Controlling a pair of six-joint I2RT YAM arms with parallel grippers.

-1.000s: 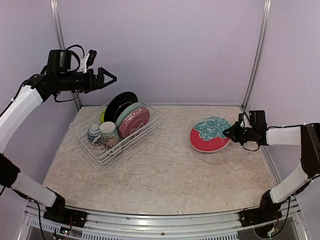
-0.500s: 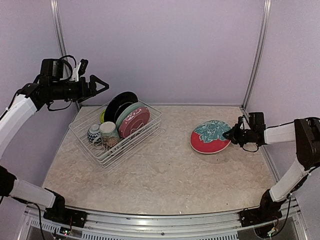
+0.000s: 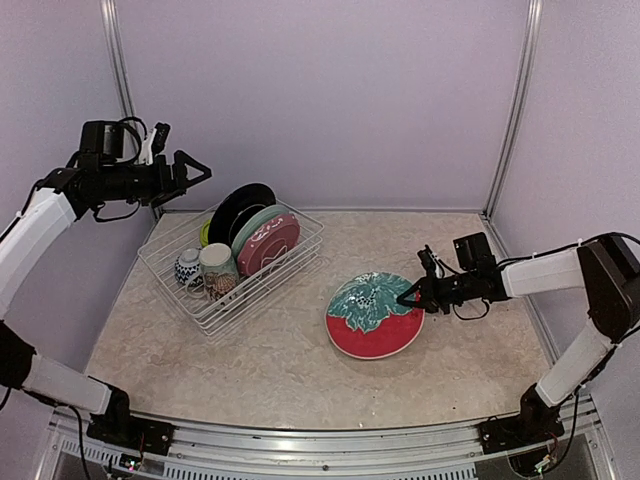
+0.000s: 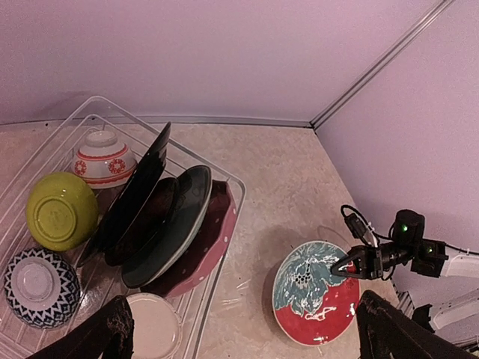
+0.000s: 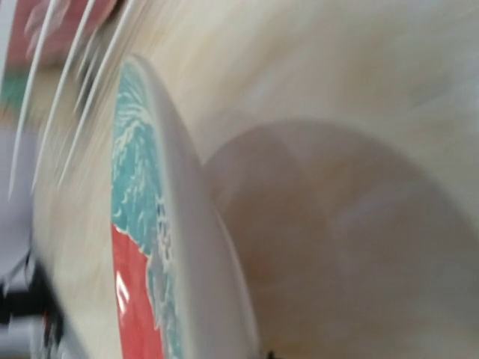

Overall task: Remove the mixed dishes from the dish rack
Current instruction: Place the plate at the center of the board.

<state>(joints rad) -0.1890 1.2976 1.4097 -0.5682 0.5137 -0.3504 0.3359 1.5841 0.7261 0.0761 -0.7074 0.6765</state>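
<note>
The white wire dish rack [image 3: 265, 297] stands at the back left. It holds a black plate [image 3: 240, 208], a pale green plate [image 3: 255, 225], a pink dotted plate [image 3: 270, 243], a cream mug [image 3: 216, 265], a blue-white bowl [image 3: 187, 265] and a lime bowl [image 3: 205, 232]. The left wrist view also shows a red-white bowl [image 4: 103, 157]. My left gripper [image 3: 205, 170] is open and empty, high above the rack's back left corner. My right gripper [image 3: 408, 298] is shut on the right rim of the red floral plate [image 3: 372, 318], which is tilted just over the table's middle.
The purple back wall and side walls close in the table. Metal posts [image 3: 510, 110] stand at the back corners. The right wrist view is blurred and shows mostly the red floral plate's edge [image 5: 138, 247] and its shadow, with part of the rack at the left.
My right gripper has carried the red floral plate left and nearer, from the right side to the table's middle. My left gripper has drawn back left and dropped a little.
</note>
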